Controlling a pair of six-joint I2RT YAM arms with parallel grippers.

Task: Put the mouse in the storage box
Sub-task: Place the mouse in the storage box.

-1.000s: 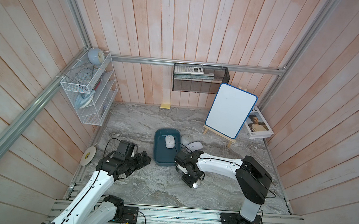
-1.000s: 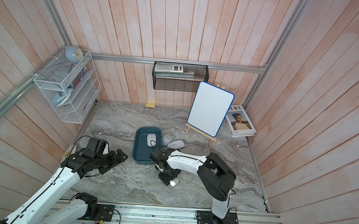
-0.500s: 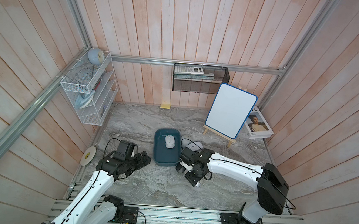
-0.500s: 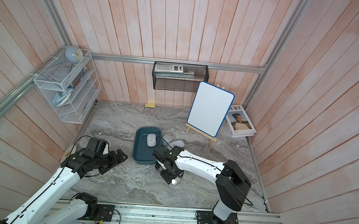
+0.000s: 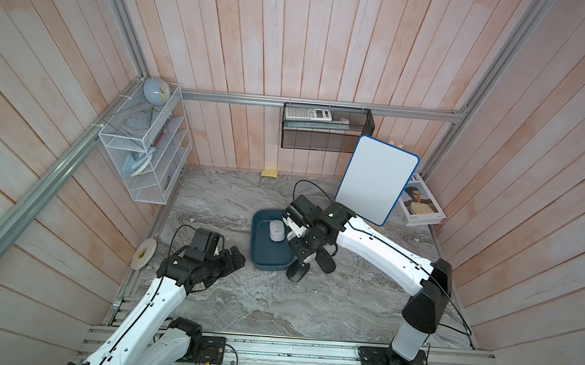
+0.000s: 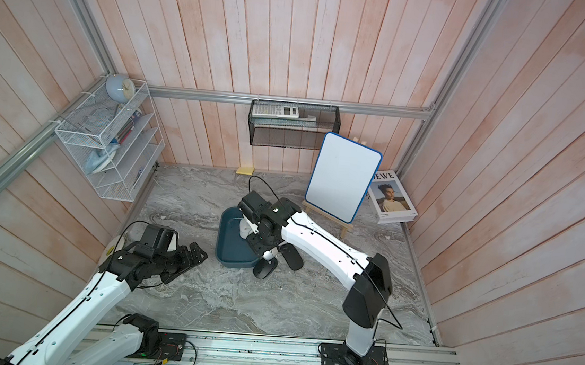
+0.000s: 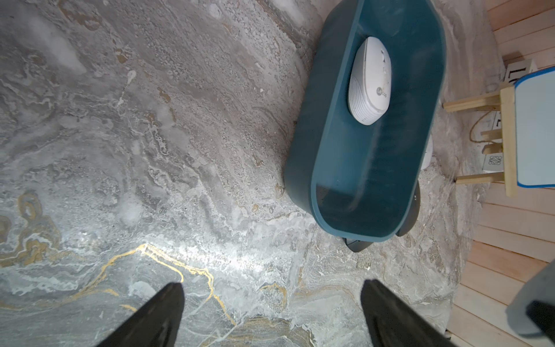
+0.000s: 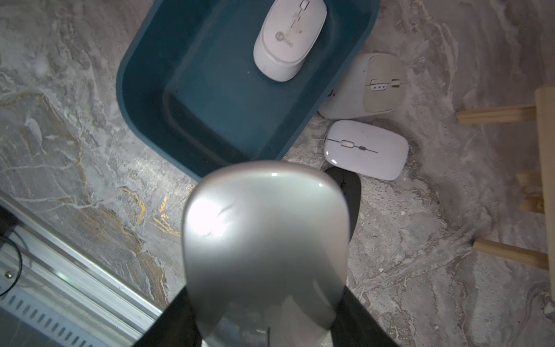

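The right arm reaches out from its base on the rail. Its white forearm stretches low over the marbled grey tabletop (image 5: 272,308), and the wrist is bent so the right gripper (image 8: 265,315) points downward. Its black fingers (image 8: 171,321) are clamped on the sides of a glossy, rounded silver-grey mouse (image 8: 264,240), held above the table.

Just ahead of the fingertips lies the dark teal plastic storage box (image 8: 141,99), its near rim under the held mouse's front edge. A white oval mouse (image 8: 289,39) rests at the box's far end.

Outside the box, ahead and to one side, lie a grey-white mouse with a beige panel (image 8: 345,99) and a flat white mouse (image 8: 366,148). A black mouse (image 8: 350,192) sits below the gripper.

The left arm is folded low. The left gripper (image 5: 232,257) is spread wide and empty over bare table, with the box ahead of it.
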